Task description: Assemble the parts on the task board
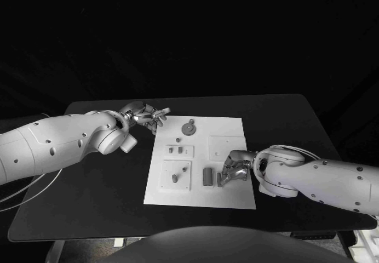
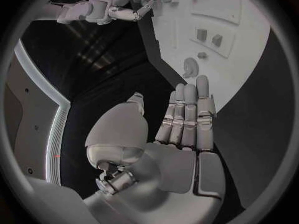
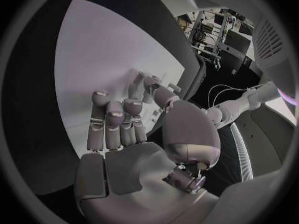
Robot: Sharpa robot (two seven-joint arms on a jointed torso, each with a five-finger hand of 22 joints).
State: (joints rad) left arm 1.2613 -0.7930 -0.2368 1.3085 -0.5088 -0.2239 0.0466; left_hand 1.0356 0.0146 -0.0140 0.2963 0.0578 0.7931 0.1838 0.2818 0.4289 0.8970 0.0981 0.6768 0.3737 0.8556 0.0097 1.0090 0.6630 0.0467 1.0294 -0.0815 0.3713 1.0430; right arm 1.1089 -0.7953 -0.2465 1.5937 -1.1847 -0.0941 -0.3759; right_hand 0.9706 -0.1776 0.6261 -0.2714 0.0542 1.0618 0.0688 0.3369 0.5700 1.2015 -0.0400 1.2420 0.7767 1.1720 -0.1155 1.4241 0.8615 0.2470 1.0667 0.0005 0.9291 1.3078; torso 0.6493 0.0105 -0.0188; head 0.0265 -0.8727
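Judging early stage: parts [image 1: 207, 176] lie loose on task board [image 1: 225, 143]. Left hand [image 1: 147, 115] spread, empty, beside board; right hand [image 1: 234, 170] over lower parts, grip unclear.

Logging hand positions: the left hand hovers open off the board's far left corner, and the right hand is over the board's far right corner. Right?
Not quite. The head view shows the right hand over the white board's near right part, not the far corner. The left hand is as you say.
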